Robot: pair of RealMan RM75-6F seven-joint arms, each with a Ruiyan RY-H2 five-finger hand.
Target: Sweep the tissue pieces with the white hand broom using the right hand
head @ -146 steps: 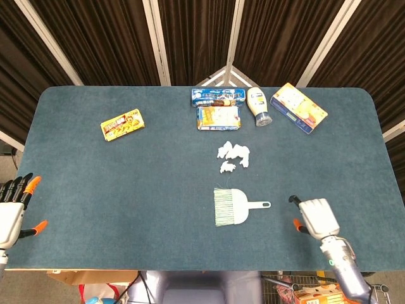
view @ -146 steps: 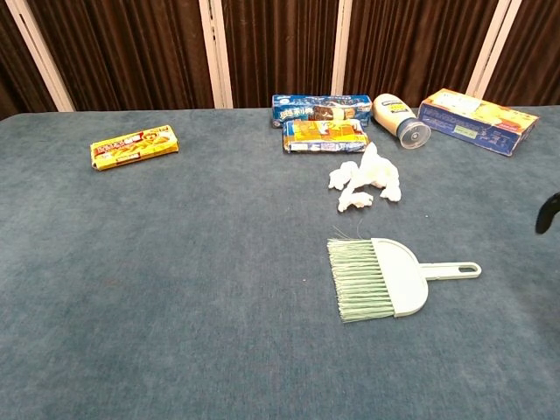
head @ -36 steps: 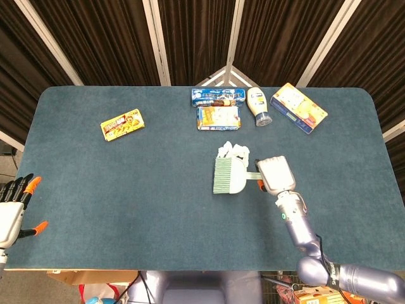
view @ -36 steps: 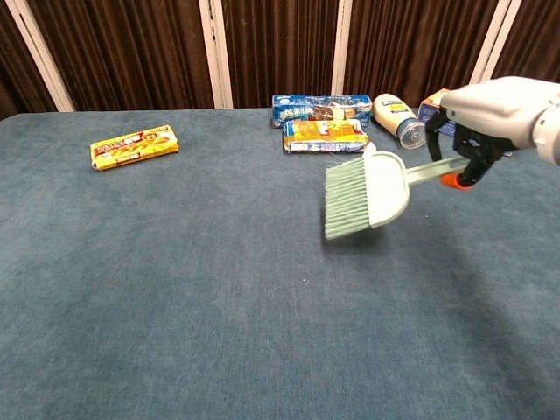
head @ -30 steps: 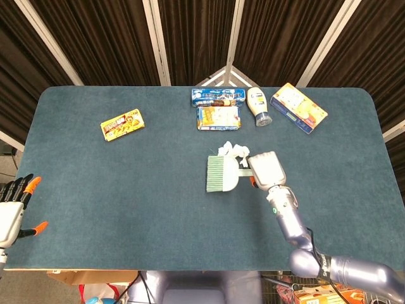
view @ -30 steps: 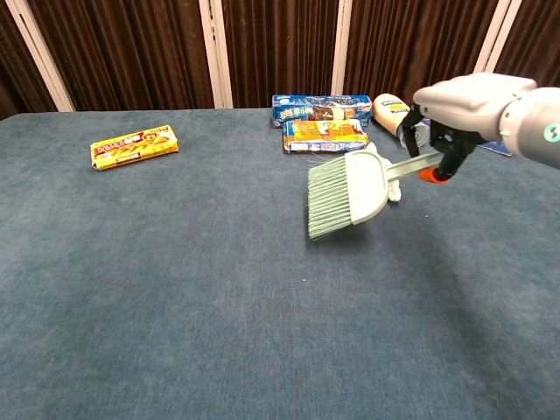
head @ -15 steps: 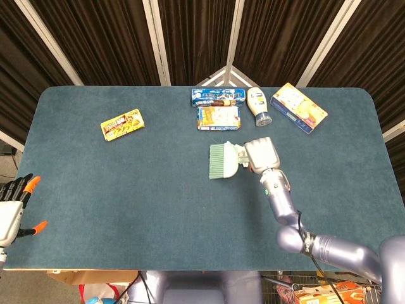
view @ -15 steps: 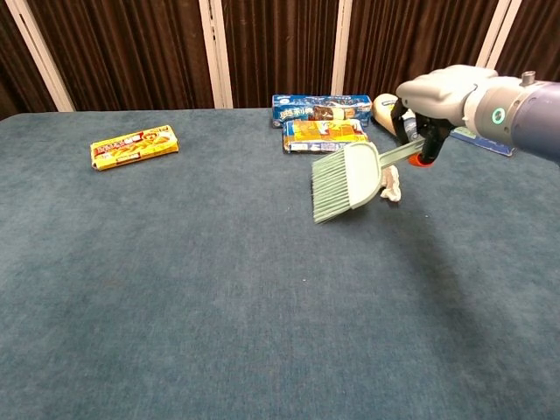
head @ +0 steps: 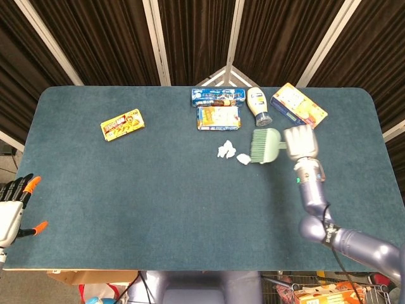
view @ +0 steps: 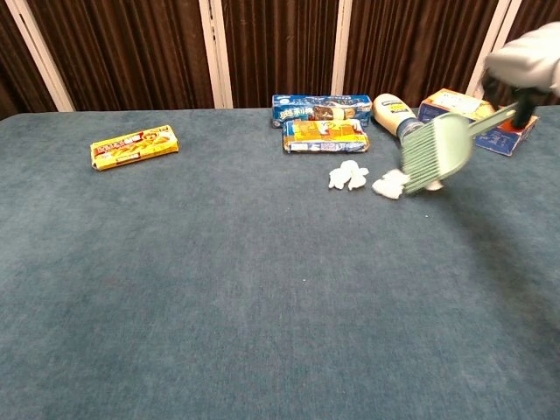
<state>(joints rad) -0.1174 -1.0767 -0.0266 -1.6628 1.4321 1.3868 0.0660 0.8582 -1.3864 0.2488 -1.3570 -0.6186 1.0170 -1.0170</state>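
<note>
My right hand (head: 300,142) grips the handle of the white hand broom (head: 266,145), holding it over the far right part of the table (head: 126,190). Its bristles point left and down, and from the chest view their tips reach the nearest of the tissue pieces (view: 386,185). A second clump lies just to its left, below the biscuit pack (head: 218,118). The mayonnaise bottle (head: 258,106) and an orange-and-blue box (head: 298,107) lie behind the broom. My left hand (head: 12,209) rests off the table's near-left edge, fingers spread, holding nothing.
</note>
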